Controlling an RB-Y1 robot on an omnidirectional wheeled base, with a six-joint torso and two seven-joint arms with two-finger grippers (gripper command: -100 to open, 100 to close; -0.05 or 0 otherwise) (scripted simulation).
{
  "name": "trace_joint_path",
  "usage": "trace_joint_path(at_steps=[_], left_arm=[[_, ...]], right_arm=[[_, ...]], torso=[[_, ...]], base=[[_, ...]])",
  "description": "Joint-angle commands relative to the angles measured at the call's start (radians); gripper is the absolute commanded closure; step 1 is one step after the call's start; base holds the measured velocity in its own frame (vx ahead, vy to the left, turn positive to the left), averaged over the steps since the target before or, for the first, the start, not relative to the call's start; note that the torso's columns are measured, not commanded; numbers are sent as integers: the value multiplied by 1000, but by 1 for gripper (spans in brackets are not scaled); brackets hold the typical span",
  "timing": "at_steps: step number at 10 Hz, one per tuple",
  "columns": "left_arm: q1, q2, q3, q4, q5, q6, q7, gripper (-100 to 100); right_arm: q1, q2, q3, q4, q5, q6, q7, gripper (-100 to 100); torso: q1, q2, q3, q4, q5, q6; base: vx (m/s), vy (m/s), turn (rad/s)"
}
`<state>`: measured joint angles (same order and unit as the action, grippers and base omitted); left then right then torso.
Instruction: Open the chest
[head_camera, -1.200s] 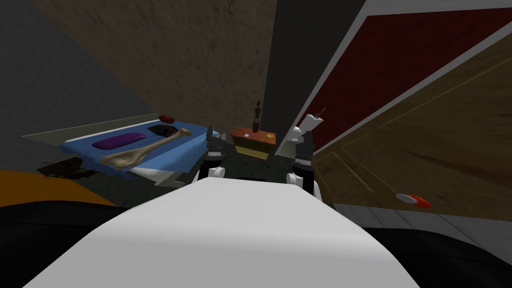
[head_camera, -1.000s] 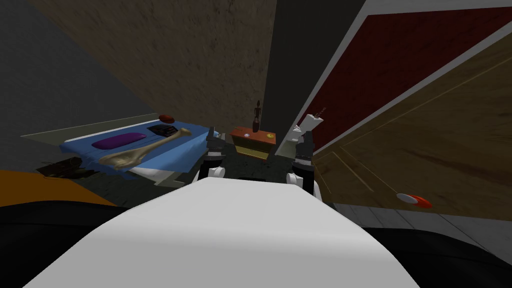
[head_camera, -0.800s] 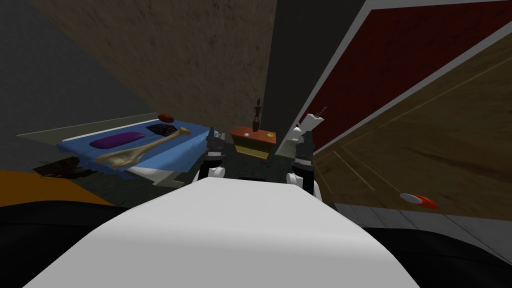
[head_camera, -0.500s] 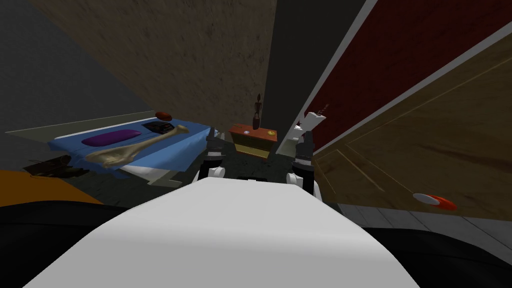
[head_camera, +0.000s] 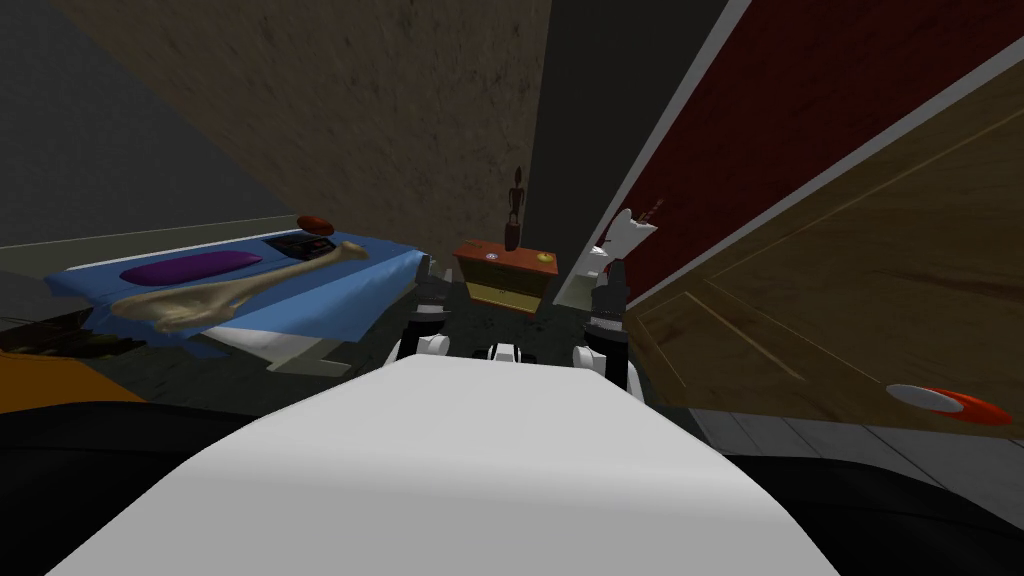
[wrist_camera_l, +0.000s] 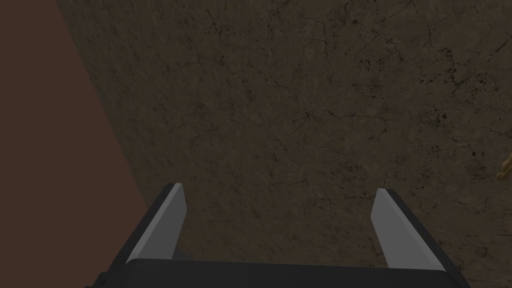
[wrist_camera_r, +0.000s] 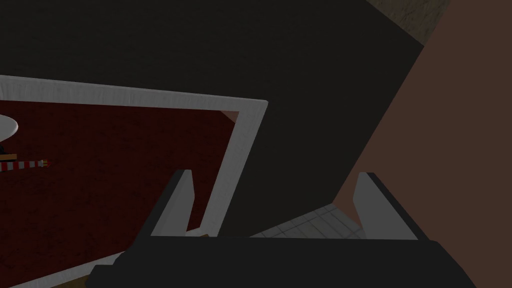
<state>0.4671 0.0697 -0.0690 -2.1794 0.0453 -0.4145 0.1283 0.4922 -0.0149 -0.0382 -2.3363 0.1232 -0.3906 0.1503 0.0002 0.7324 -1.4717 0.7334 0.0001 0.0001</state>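
1. Moved forward since the earlier frames: in head view the bed (head_camera: 380, 275) has slid left and the chest (head_camera: 503, 278) sits nearer.
2. Head view: chest ahead on the floor, figurine (head_camera: 514, 210) on top.
3. Left wrist: left gripper (wrist_camera_l: 277, 189) spread, empty.
4. Right wrist: right gripper (wrist_camera_r: 275, 173) spread, empty.

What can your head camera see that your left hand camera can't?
Head camera's extras: the orange-brown chest ahead with a dark figurine on top, and a blue bed with a big bone on it. Left wrist camera's extra: a close look at my fingers, standing wide apart. Both have my left gripper.
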Motion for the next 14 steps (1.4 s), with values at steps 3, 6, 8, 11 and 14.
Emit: trace_joint_path(at_steps=[3, 6, 8, 11, 14], left_arm=[[-21, 52, 1, 110, 0, -69, -16, -100], [-41, 78, 4, 209, 1, -135, -28, -100], [-57, 91, 6, 276, 1, -185, -38, -100], [-73, 102, 9, 357, 2, -240, -49, -100], [-83, 106, 10, 423, 3, -270, -54, -100]], right_arm=[[0, 0, 0, 0, 0, 0, 0, 0], [0, 0, 0, 0, 0, 0, 0, 0], [0, 0, 0, 0, 0, 0, 0, 0], [0, 0, 0, 0, 0, 0, 0, 0], [0, 0, 0, 0, 0, 0, 0, 0]], torso=[[0, 4, -5, 4, 0, 0], [0, 6, -4, 5, 0, 0], [-1, 5, -4, 5, 0, 0], [0, 7, -3, 5, 0, 0], [0, 6, -4, 5, 0, 0]], base=[[83, -11, -46], [99, -5, -60], [113, -14, -69], [89, -2, -46], [73, 1, -36]])
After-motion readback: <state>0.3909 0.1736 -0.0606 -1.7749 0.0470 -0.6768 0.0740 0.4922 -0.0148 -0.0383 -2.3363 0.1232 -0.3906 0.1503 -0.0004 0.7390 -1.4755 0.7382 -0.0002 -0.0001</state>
